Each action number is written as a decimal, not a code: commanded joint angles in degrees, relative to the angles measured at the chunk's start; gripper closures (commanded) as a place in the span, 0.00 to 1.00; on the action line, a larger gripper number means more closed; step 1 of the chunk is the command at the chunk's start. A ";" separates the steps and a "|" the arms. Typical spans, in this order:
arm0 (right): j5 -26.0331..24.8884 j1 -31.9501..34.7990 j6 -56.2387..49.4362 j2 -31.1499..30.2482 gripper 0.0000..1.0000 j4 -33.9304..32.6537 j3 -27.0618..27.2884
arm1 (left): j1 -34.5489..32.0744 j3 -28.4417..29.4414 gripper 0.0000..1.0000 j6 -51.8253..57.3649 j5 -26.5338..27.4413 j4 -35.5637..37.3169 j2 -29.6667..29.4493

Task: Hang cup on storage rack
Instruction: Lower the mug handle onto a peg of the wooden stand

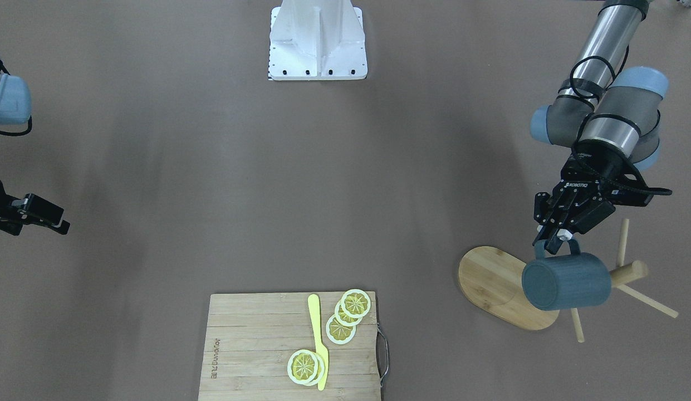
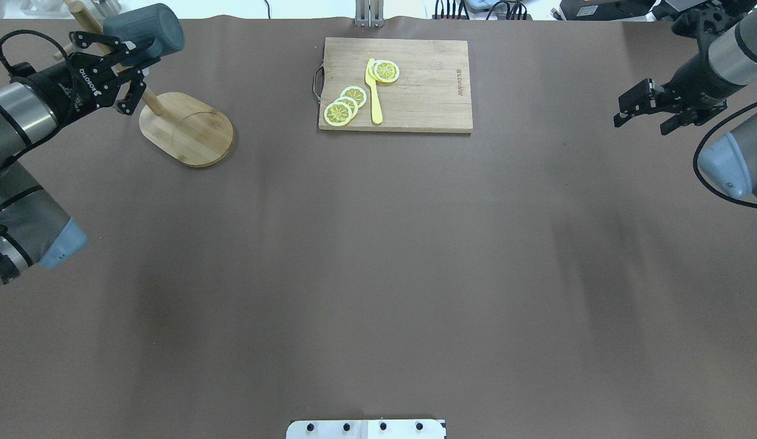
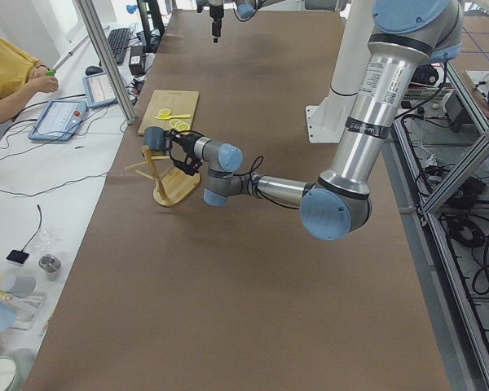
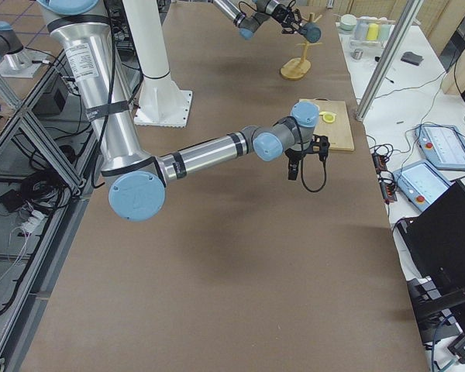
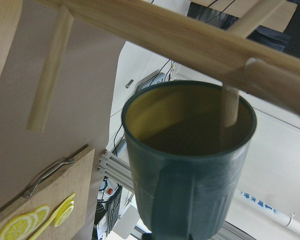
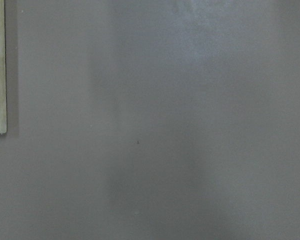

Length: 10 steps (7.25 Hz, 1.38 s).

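The dark slate-blue cup (image 1: 568,281) lies on its side in the air over the storage rack, bottom toward the front camera. My left gripper (image 1: 554,240) is shut on its loop handle. The rack has an oval bamboo base (image 1: 498,284), a thick post (image 1: 629,273) and thin pegs. In the left wrist view the cup's yellow-green mouth (image 5: 190,125) faces the post (image 5: 190,35), and one peg end (image 5: 230,105) lies across the mouth. Overhead, the cup (image 2: 146,33) is beside the left gripper (image 2: 133,53). My right gripper (image 2: 646,119) hangs open and empty far off, over bare table.
A slatted cutting board (image 1: 250,345) with a metal handle holds lemon slices (image 1: 351,312) and a yellow knife (image 1: 318,340), at the table's operator-side edge. The white robot base (image 1: 317,39) stands opposite. An operator (image 3: 8,73) sits beyond the table's edge.
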 commanded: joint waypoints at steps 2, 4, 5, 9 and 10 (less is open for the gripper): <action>0.00 -0.09 0.00 -0.02 0.00 -0.01 0.01 | 0.00 0.05 0.86 0.04 -0.29 -0.10 0.08; 0.00 0.00 0.00 -0.02 0.00 -0.01 0.10 | 0.00 0.05 0.70 -0.05 -0.38 -0.10 0.08; 0.00 -0.09 0.00 -0.10 0.00 -0.01 0.10 | -0.08 0.05 0.70 -0.14 -0.47 -0.10 0.08; 0.00 0.00 0.00 -0.28 0.00 -0.01 0.18 | -1.49 0.05 0.02 -0.93 -2.92 -0.54 0.17; 0.00 0.00 0.00 -0.28 0.00 -0.01 0.18 | -3.32 0.05 0.02 -1.10 -5.36 -0.63 0.17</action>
